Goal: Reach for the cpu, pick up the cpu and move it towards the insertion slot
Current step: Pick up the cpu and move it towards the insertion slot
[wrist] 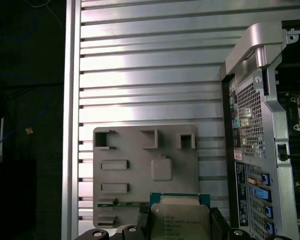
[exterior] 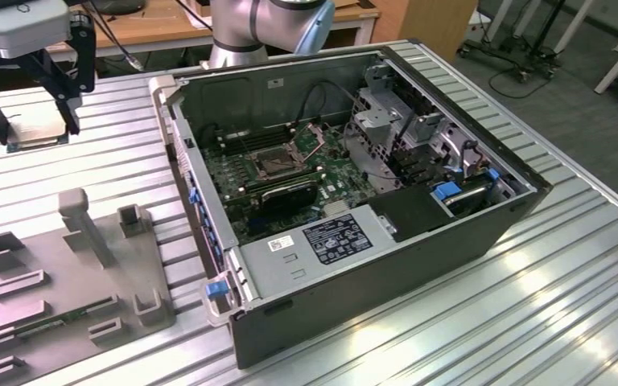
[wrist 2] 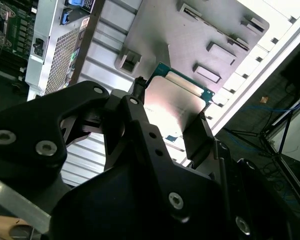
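Gripper (exterior: pixel 32 122) holds the cpu (wrist 2: pixel 172 107) by what look like its thin edges, above the tabletop (exterior: pixel 105 137), insertion slot (exterior: pixel 277 165) well apart at roughly 3 o'clock; risk: chip slips, tilts, or clips the case wall (exterior: pixel 186 153).

Matt black gripper (wrist 2: pixel 171 112), dotted with shiny metal screws (wrist 2: pixel 176 201). Held in it, cpu (wrist: pixel 180 222) faced in smooth pale metal with soft sheen, green-rimmed. Beneath the gripper, ribbed bare-metal table (wrist: pixel 140 75), glossy, and matt grey plastic tray (wrist: pixel 140 165).
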`<state>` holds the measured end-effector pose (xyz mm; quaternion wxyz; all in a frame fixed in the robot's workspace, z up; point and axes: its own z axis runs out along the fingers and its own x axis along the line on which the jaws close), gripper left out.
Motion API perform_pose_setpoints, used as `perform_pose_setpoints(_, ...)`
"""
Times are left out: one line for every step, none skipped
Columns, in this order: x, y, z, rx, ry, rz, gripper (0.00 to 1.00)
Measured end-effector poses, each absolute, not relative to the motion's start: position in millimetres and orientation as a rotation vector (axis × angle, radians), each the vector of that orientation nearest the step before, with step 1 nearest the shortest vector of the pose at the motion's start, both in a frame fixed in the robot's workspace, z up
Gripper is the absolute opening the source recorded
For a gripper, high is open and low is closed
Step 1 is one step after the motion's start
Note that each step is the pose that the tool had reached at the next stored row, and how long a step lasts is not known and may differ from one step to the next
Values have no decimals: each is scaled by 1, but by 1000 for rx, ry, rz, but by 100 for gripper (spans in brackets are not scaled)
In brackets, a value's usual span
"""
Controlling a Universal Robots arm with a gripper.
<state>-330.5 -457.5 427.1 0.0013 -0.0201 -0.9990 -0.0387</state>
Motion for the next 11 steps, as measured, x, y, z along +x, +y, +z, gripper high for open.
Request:
perform_pose_setpoints(-330,-457,427,-63,-3136,-121,54)
perform_pose_setpoints(-329,-458,427,-63,-3136,-121,54)
perform_pose_setpoints(-328,-457,427,-63,-3136,-121,54)
perform_pose_setpoints(-327,-457,427,-63,-3136,-121,54)
perform_pose_setpoints(-327,-457,427,-63,-3136,-121,54)
perform_pose_setpoints(-326,-457,427,-63,-3136,-121,54)
perform_pose_setpoints(-325,-457,427,-63,-3136,-121,54)
perform_pose_setpoints(-324,-458,427,-63,-3136,-121,54)
perform_pose_setpoints(-323,-457,427,-63,-3136,-121,54)
perform_pose_setpoints(-323,-457,427,-63,-3136,-121,54)
perform_pose_setpoints(-322,-458,427,-63,-3136,-121,54)
